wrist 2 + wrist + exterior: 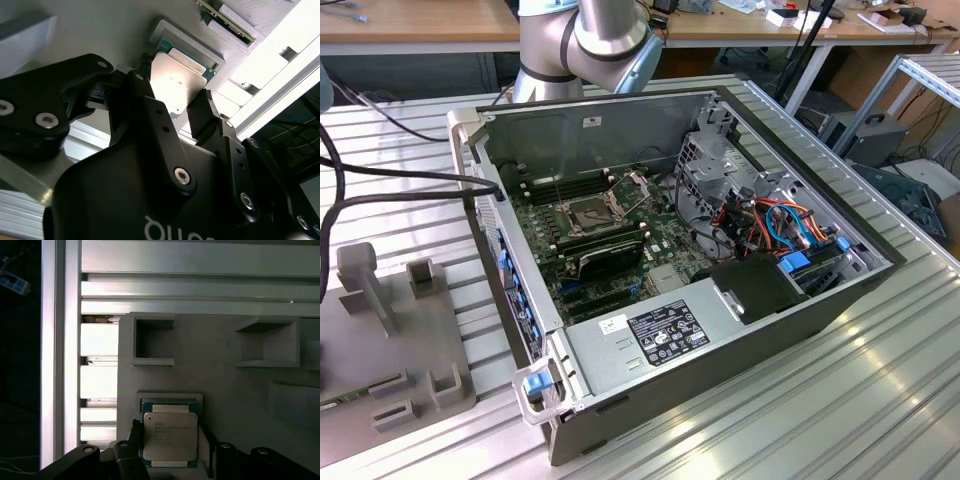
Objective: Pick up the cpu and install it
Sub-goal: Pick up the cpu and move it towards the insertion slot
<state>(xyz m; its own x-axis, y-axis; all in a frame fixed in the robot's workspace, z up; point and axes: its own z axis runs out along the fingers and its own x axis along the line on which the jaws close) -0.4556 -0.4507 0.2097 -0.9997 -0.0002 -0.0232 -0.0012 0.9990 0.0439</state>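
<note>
Hand (170,441) at the cpu (170,426) in its holder

In both wrist views the hand (174,86) points down at the grey fixture plate (225,385) and straddles the cpu (177,75), which lies flat, metal top up, in a shallow framed recess (170,397) of that plate; whether the hand is clamping the chip or only bracketing it I cannot tell. Two square open pockets (153,340) (267,342) stand on the plate near the recess, and the ribbed metal surface (100,340) runs beside it. In the exterior view the arm (590,35) rises behind the open computer case (620,130), well apart from the fixture plate (420,340) on that view's left, with black cables (380,180) trailing over the surface (770,420)
</note>
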